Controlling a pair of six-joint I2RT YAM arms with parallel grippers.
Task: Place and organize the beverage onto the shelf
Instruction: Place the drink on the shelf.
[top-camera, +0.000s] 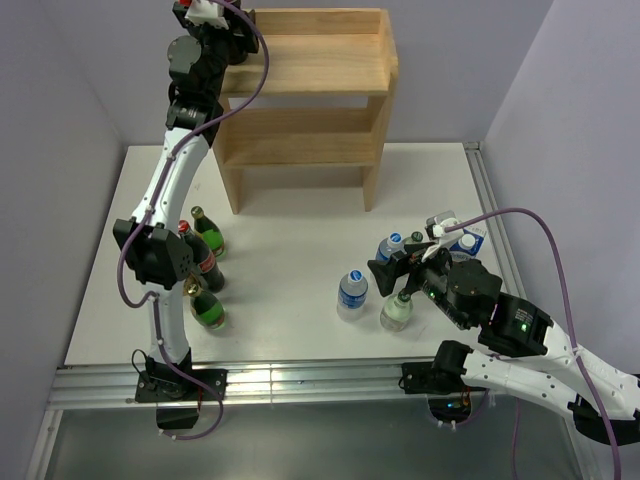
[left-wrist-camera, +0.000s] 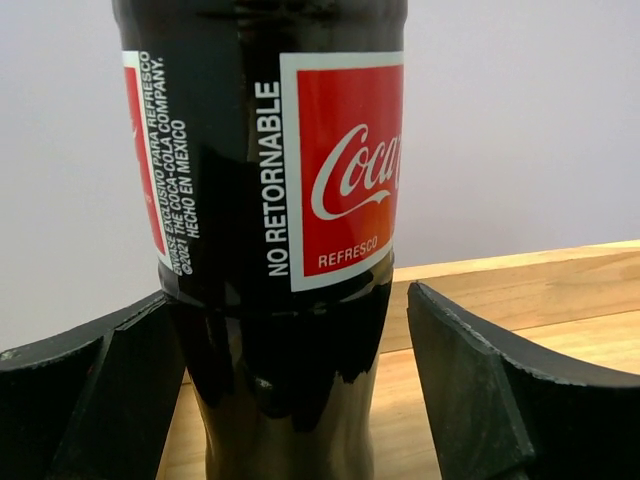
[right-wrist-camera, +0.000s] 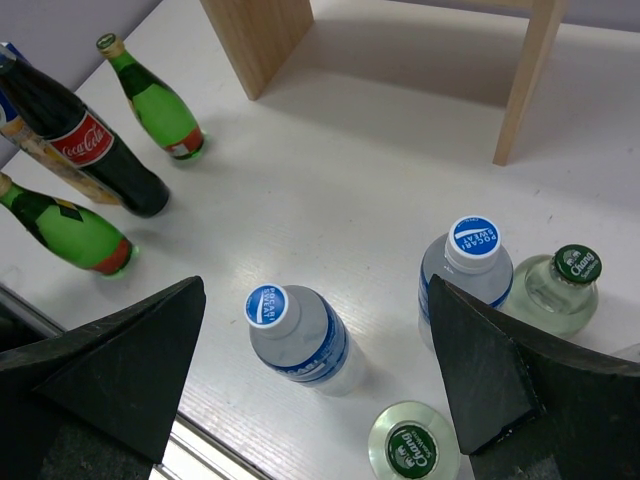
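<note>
At the far left, the left gripper reaches up over the top board of the shelf, a light wooden unit standing at the far edge of the white table. Its jaws are spread apart with a cola bottle upright between them, resting on the top board at its left end. The bottle is full of dark drink and carries a red label. The right-hand jaw stands clear of the glass. The left-hand jaw is right against it or just beside it, and which cannot be told.

On the table at the near left, beside the left arm, a second cola bottle stands between two green glass bottles, one farther and one nearer.

To the right, the right gripper hangs above a group of bottles with its jaws wide apart, holding and touching nothing. Beneath it stand two water bottles with blue caps and blue labels, filled with pale liquid, the right one just beside one of two clear bottles with green caps. The other green-capped bottle is nearest the arms.
</note>
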